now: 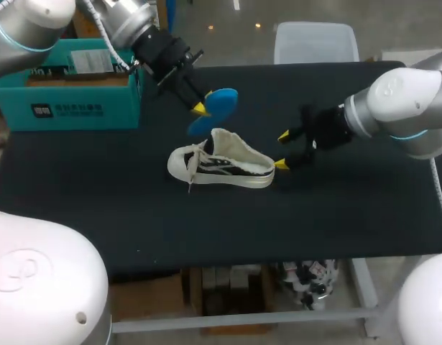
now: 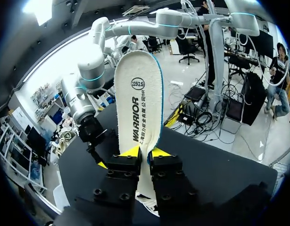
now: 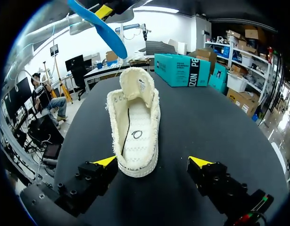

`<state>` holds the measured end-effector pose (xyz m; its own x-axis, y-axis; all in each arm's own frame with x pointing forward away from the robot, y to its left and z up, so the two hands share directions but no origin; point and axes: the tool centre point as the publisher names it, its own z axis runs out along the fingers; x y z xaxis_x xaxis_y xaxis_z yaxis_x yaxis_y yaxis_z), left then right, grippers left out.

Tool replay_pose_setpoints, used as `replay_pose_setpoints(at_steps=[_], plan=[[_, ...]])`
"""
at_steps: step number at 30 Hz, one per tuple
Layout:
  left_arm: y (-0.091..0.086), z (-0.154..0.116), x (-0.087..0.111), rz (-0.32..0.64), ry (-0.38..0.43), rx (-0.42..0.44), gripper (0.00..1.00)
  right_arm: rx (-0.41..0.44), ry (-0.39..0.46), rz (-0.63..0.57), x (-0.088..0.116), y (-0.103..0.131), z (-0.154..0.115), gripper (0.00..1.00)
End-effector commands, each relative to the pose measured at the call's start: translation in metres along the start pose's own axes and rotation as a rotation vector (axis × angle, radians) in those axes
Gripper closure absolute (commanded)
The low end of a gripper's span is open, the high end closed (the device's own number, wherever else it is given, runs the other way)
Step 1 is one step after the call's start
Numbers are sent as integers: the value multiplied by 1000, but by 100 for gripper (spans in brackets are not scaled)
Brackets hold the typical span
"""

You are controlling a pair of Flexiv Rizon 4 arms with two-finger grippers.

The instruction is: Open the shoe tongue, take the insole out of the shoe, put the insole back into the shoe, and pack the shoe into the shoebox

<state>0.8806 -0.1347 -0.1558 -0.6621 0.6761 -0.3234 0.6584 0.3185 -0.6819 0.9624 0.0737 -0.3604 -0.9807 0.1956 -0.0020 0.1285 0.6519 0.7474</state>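
One shoe (image 1: 221, 167), one blue insole (image 1: 215, 108), one teal shoebox (image 1: 70, 108), one table (image 1: 335, 215), two arms (image 1: 134, 29) (image 1: 400, 100)

Left arm (image 1: 26, 29) is covering part of the shoebox (image 1: 66, 108), which is sitting at ten o'clock from the shoe (image 1: 221, 167). Left wrist view: the insole (image 2: 137, 103) end nearest the left gripper (image 2: 145, 153) is showing in the gap between its pinching fingers. Right wrist view: raised tongue (image 3: 135, 84) is blocking the toe, and the insole is getting cut off by the black rim.
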Motion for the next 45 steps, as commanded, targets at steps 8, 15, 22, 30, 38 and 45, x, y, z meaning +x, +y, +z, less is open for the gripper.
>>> replay_pose_setpoints(at_steps=[8, 15, 22, 30, 38, 45], plan=[[20, -34, 43, 236, 18, 69, 100, 168, 7, -110, -18, 48, -9, 0], [22, -37, 51, 243, 25, 24, 100, 205, 15, -138, -22, 56, -8, 0], [22, -37, 51, 243, 25, 24, 100, 273, -14, -125, -27, 67, 1, 0], [22, -37, 51, 243, 25, 24, 100, 390, -19, -103, -23, 84, 22, 0], [25, -38, 57, 261, 28, 35, 100, 438, 7, -108, -10, 86, 41, 0], [39, -43, 73, 270, 17, 34, 100, 489, -2, -102, -1, 87, 54, 0]])
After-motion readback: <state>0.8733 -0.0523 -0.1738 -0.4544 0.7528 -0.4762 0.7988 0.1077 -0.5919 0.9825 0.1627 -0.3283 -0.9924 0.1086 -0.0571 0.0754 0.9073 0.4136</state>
